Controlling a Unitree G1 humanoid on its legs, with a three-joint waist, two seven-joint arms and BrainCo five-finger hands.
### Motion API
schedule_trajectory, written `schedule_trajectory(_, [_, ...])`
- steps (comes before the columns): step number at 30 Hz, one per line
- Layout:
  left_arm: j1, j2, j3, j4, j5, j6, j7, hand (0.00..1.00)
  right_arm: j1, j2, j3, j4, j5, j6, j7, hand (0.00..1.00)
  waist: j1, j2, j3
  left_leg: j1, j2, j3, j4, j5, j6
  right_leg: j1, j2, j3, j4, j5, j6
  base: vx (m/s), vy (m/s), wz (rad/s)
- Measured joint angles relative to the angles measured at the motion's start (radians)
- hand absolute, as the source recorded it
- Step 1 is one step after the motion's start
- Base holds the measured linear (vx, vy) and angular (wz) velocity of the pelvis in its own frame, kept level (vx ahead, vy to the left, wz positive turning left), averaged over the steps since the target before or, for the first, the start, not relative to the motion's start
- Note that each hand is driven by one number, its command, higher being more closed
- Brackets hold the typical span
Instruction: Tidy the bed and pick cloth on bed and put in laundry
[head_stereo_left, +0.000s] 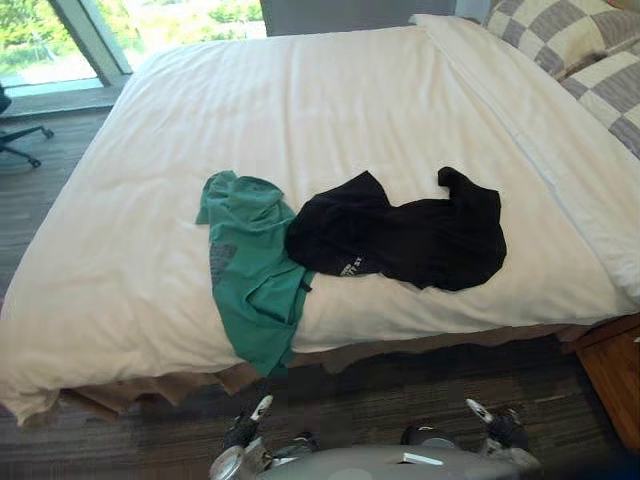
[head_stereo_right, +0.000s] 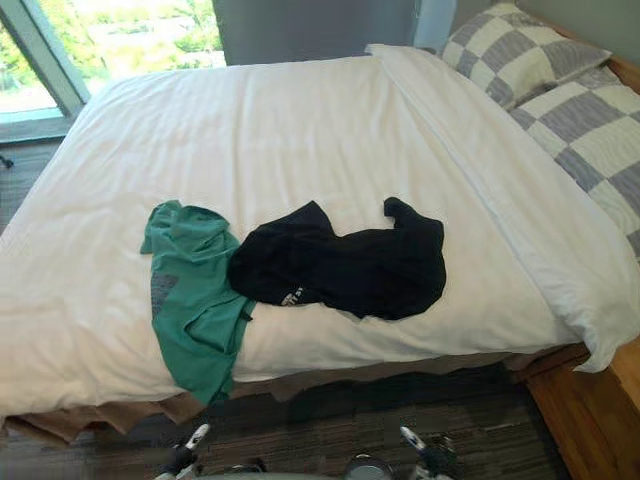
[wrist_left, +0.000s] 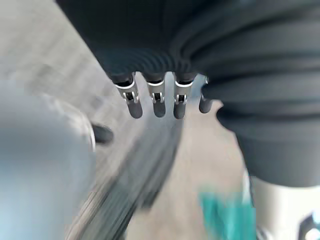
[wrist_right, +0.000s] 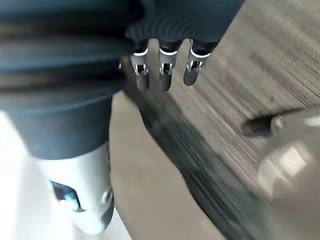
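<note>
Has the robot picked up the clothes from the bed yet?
Not yet. The white duvet already looks smooth. The left hand and right hand are open, holding nothing. Left to do: the green shirt and black garment lie on the bed.

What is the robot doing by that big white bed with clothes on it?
Nothing is picked up yet. A green T-shirt lies on the white duvet, hanging over the bed's near edge, and a crumpled black cloth garment partly overlaps it. The robot's left hand and right hand are low in front of the bed, open and touching neither.
</note>
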Motion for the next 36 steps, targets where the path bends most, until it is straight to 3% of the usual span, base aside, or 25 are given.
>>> schedule_trajectory(2, [-0.007,0.011,0.016,-0.054,-0.032,-0.002,0.010,0.00,-0.001,-0.012,-0.031,-0.052,0.043,-0.027,-0.020,0.00,-0.001,-0.007,0.016,-0.066,0.004,0.003,0.071,-0.016,0.009,-0.067,-0.027,0.001,0.072,-0.021,-0.001,-0.08,0.013,0.19])
schedule_trajectory(5, [-0.043,0.059,0.070,-0.210,-0.103,-0.026,0.024,0.00,-0.002,-0.036,-0.100,-0.200,0.123,-0.067,-0.092,0.00,0.019,-0.007,0.096,-0.197,0.051,-0.003,0.317,-0.107,0.030,-0.161,-0.062,0.009,0.247,-0.082,-0.001,-0.10,-0.002,0.07])
schedule_trajectory(7, [-0.049,0.083,0.146,-0.346,-0.176,-0.070,0.038,0.00,0.005,-0.044,-0.184,-0.336,0.169,-0.110,-0.173,0.00,0.021,-0.013,0.117,-0.250,0.073,-0.019,0.447,-0.175,0.039,-0.203,-0.088,0.017,0.363,-0.140,-0.004,0.00,0.003,0.07])
schedule_trajectory(11, [-0.040,0.108,0.254,-0.486,-0.227,-0.149,0.040,0.00,0.034,-0.089,-0.342,-0.501,0.180,-0.183,-0.245,0.00,0.024,-0.009,0.134,-0.262,0.088,-0.021,0.537,-0.245,0.040,-0.207,-0.113,0.023,0.435,-0.191,0.001,0.10,0.012,0.02])
schedule_trajectory(13, [-0.026,0.140,0.307,-0.578,-0.224,-0.198,0.041,0.00,0.078,-0.121,-0.417,-0.593,0.188,-0.222,-0.268,0.00,0.030,-0.010,0.134,-0.262,0.088,-0.021,0.565,-0.273,0.037,-0.207,-0.122,0.026,0.464,-0.217,0.005,0.17,0.021,0.04])
schedule_trajectory(15, [-0.018,0.183,0.367,-0.702,-0.214,-0.313,0.043,0.00,0.121,-0.160,-0.524,-0.735,0.199,-0.271,-0.270,0.00,0.038,-0.013,0.136,-0.266,0.095,-0.012,0.595,-0.296,0.033,-0.207,-0.131,0.025,0.489,-0.244,0.005,0.20,0.004,0.06])
schedule_trajectory(16, [-0.017,0.193,0.367,-0.715,-0.206,-0.349,0.044,0.00,0.124,-0.167,-0.536,-0.760,0.199,-0.278,-0.269,0.00,0.039,-0.013,0.136,-0.266,0.098,-0.012,0.599,-0.299,0.033,-0.206,-0.131,0.024,0.490,-0.246,0.006,0.23,0.004,0.06])
schedule_trajectory(17, [-0.030,0.220,0.372,-0.773,-0.174,-0.419,0.052,0.00,0.124,-0.192,-0.556,-0.835,0.197,-0.288,-0.266,0.00,0.040,-0.014,0.136,-0.265,0.107,-0.008,0.610,-0.302,0.031,-0.205,-0.130,0.021,0.491,-0.248,0.004,0.16,0.005,-0.01])
schedule_trajectory(18, [-0.061,0.262,0.376,-0.825,-0.126,-0.433,0.069,0.00,0.123,-0.234,-0.568,-0.893,0.182,-0.289,-0.264,0.00,0.044,-0.019,0.137,-0.253,0.116,0.006,0.614,-0.302,0.031,-0.196,-0.128,0.021,0.493,-0.248,0.003,0.21,-0.005,-0.03])
schedule_trajectory(19, [-0.077,0.284,0.376,-0.839,-0.113,-0.433,0.079,0.00,0.121,-0.256,-0.568,-0.909,0.174,-0.287,-0.259,0.00,0.046,-0.019,0.137,-0.246,0.118,0.012,0.616,-0.302,0.031,-0.192,-0.129,0.022,0.496,-0.249,0.003,0.13,-0.024,-0.03])
schedule_trajectory(20, [-0.144,0.367,0.377,-0.861,-0.057,-0.420,0.114,0.00,0.110,-0.324,-0.565,-0.945,0.158,-0.282,-0.217,0.00,0.047,-0.020,0.137,-0.221,0.120,0.019,0.618,-0.302,0.031,-0.175,-0.131,0.027,0.511,-0.250,0.001,0.14,-0.030,-0.04])
schedule_trajectory(21, [-0.209,0.457,0.378,-0.871,-0.020,-0.368,0.134,0.00,0.098,-0.374,-0.551,-0.962,0.135,-0.277,-0.175,0.00,0.047,-0.022,0.135,-0.192,0.121,0.036,0.612,-0.302,0.032,-0.165,-0.131,0.039,0.521,-0.251,-0.001,0.10,-0.025,-0.10])
schedule_trajectory(22, [-0.226,0.495,0.379,-0.867,-0.008,-0.351,0.137,0.00,0.091,-0.391,-0.538,-0.964,0.126,-0.276,-0.161,0.00,0.048,-0.025,0.132,-0.180,0.120,0.042,0.605,-0.302,0.032,-0.166,-0.130,0.046,0.525,-0.252,-0.002,0.09,-0.029,-0.24])
schedule_trajectory(23, [-0.257,0.579,0.387,-0.861,0.042,-0.282,0.162,0.00,0.073,-0.414,-0.513,-0.958,0.105,-0.270,-0.126,0.00,0.044,-0.029,0.119,-0.164,0.121,0.057,0.592,-0.302,0.032,-0.167,-0.124,0.056,0.526,-0.252,-0.003,0.10,-0.031,-0.37])
schedule_trajectory(24, [-0.292,0.660,0.376,-0.823,0.115,-0.258,0.184,0.00,0.059,-0.421,-0.488,-0.939,0.077,-0.267,-0.092,0.00,0.041,-0.029,0.111,-0.152,0.122,0.070,0.581,-0.302,0.031,-0.166,-0.116,0.075,0.520,-0.251,-0.003,0.13,-0.033,-0.38])
schedule_trajectory(25, [-0.315,0.689,0.370,-0.793,0.273,-0.381,0.231,0.00,0.042,-0.424,-0.461,-0.910,0.072,-0.267,-0.067,0.00,0.030,-0.030,0.108,-0.148,0.124,0.073,0.583,-0.302,0.032,-0.166,-0.112,0.085,0.516,-0.251,-0.003,0.09,-0.016,-0.30])
schedule_trajectory(26, [-0.338,0.698,0.356,-0.809,0.348,-0.431,0.256,0.00,0.032,-0.424,-0.442,-0.888,0.069,-0.267,-0.051,0.00,0.028,-0.030,0.108,-0.143,0.125,0.078,0.582,-0.302,0.032,-0.166,-0.110,0.091,0.515,-0.251,-0.003,0.11,-0.007,-0.32])
schedule_trajectory(27, [-0.404,0.727,0.283,-0.874,0.472,-0.406,0.273,0.00,0.004,-0.425,-0.369,-0.870,0.046,-0.250,-0.017,0.00,0.026,-0.033,0.101,-0.112,0.124,0.099,0.563,-0.302,0.032,-0.162,-0.103,0.114,0.518,-0.249,-0.005,0.11,-0.006,-0.36])
schedule_trajectory(29, [-0.458,0.760,0.193,-0.886,0.539,-0.333,0.260,0.00,-0.021,-0.428,-0.273,-0.874,0.004,-0.229,0.001,0.00,0.009,-0.029,0.086,-0.078,0.126,0.108,0.540,-0.300,0.033,-0.168,-0.094,0.139,0.556,-0.227,-0.016,0.11,-0.017,-0.42])
schedule_trajectory(30, [-0.514,0.767,0.106,-0.858,0.584,-0.236,0.235,0.00,-0.059,-0.432,-0.166,-0.878,-0.056,-0.205,0.017,0.00,-0.012,-0.022,0.091,-0.031,0.131,0.113,0.514,-0.298,0.036,-0.266,-0.081,0.177,0.721,-0.195,-0.067,0.12,-0.075,-0.59])
schedule_trajectory(31, [-0.554,0.744,0.065,-0.801,0.618,-0.170,0.220,0.00,-0.087,-0.411,-0.086,-0.890,-0.093,-0.193,0.026,0.00,-0.018,-0.004,0.087,-0.008,0.167,0.125,0.518,-0.297,0.033,-0.283,0.001,0.200,0.555,-0.215,-0.057,0.15,-0.106,-0.61])
schedule_trajectory(32, [-0.565,0.738,0.050,-0.776,0.628,-0.143,0.213,0.00,-0.087,-0.398,-0.058,-0.901,-0.106,-0.186,0.027,0.00,-0.018,-0.009,0.082,-0.004,0.172,0.131,0.528,-0.294,0.027,-0.267,0.023,0.204,0.442,-0.167,-0.074,0.17,-0.124,-0.43])
schedule_trajectory(33, [-0.557,0.681,0.023,-0.711,0.675,-0.085,0.208,0.00,-0.084,-0.376,0.008,-0.911,-0.141,-0.175,0.028,0.00,-0.039,-0.003,0.095,-0.014,0.198,0.123,0.592,-0.289,0.014,-0.223,0.043,0.196,0.405,-0.152,-0.079,0.16,-0.076,-0.42])
schedule_trajectory(34, [-0.538,0.655,-0.016,-0.680,0.736,-0.045,0.203,0.00,-0.084,-0.331,0.037,-0.911,-0.161,-0.161,0.024,0.00,-0.038,-0.028,0.101,-0.024,0.178,0.116,0.596,-0.315,-0.012,-0.208,0.033,0.225,0.405,-0.151,-0.081,0.14,-0.054,-0.38])
schedule_trajectory(36, [-0.510,0.615,-0.088,-0.671,0.826,-0.001,0.202,0.00,-0.081,-0.293,0.065,-0.911,-0.182,-0.138,0.007,0.00,-0.043,-0.045,0.104,-0.092,0.148,0.106,0.559,-0.305,0.005,-0.190,0.022,0.229,0.409,-0.151,-0.081,0.06,0.016,-0.17])
